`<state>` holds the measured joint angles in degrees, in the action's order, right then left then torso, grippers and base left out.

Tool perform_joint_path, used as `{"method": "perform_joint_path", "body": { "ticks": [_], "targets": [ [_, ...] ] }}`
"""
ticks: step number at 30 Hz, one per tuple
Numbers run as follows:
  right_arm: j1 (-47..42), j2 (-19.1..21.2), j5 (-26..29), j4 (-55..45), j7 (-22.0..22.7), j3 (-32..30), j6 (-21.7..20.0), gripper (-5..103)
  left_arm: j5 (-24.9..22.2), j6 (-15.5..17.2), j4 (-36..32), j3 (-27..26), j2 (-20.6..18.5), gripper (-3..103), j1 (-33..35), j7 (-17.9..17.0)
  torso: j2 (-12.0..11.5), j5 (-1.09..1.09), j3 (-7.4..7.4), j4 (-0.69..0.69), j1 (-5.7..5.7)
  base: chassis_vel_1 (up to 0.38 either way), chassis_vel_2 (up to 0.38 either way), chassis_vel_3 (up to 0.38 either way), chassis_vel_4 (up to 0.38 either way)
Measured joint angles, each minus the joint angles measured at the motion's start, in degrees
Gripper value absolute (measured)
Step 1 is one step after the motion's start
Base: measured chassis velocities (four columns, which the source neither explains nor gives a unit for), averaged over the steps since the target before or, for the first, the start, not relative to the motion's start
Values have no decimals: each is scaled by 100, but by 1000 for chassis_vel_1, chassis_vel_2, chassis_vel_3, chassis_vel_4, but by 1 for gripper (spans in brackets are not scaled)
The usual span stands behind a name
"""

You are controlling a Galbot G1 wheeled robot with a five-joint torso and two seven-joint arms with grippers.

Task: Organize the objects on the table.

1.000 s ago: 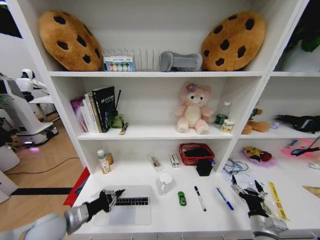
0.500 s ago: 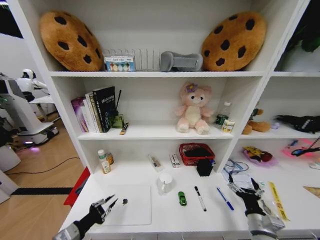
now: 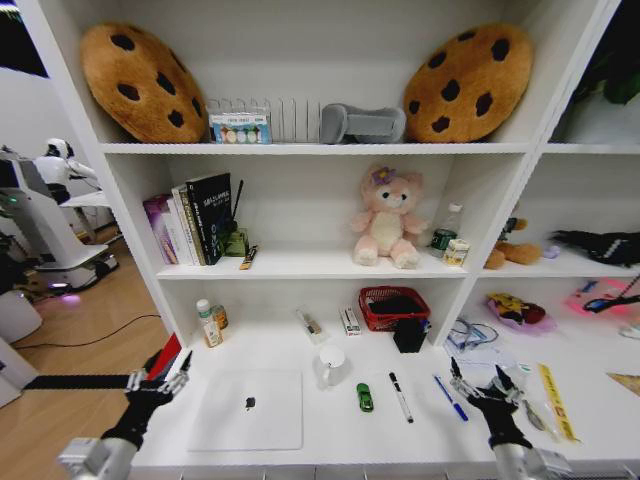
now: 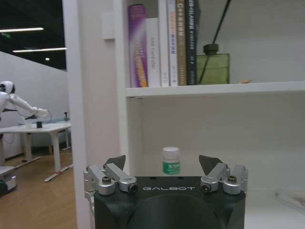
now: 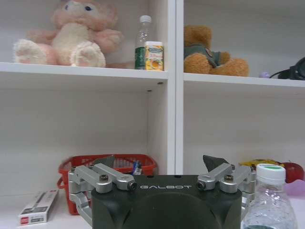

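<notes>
At the left edge of the table, just off its front corner, the left gripper is held with its fingers spread wide and nothing between them. 1 second ago it was resting on the open laptop; since then the lid has been shut, the silver top lies flat with its keyboard hidden, and the arm has been pulled back clear of it. That step can be judged done. To the right, a white cup is seen, then 3 loose things lined up on the white top: a small green toy, a black pen and a blue pen, all untouched. Just right of the blue pen, the right gripper is raised over the table, fingers apart and empty.
</notes>
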<state>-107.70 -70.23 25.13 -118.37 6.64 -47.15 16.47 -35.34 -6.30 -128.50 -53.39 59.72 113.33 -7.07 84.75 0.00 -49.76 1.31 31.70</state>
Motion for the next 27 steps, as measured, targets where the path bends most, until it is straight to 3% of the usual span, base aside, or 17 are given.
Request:
{"method": "perform_joint_path", "body": {
  "ticks": [1, 9, 17, 27],
  "targets": [
    [-136, 73, -14, -93, -22, 69, 68, 100, -293, 17, 134, -295, 15, 95, -108, -7, 0, -1, 0, 0, 0, 0, 0, 0, 0],
    [-318, 262, 113, -133, -34, 216, 147, 100, -1116, 164, 406, -939, 69, 100, -401, -60, 0, 0, -1, 1, 0, 0, 0, 0, 0],
    [-403, 378, 166, -181, -40, 279, 139, 100, -1260, 131, 414, -1010, 5, 100, -221, 84, 0, -1, -1, -1, 0, 0, 0, 0, 0],
    [-420, 172, -158, 34, -404, 1004, 336, 100, -1247, 128, 409, -1000, -12, 100, -210, 94, 0, 0, -1, 1, 0, 0, 0, 0, 0]
  ]
}}
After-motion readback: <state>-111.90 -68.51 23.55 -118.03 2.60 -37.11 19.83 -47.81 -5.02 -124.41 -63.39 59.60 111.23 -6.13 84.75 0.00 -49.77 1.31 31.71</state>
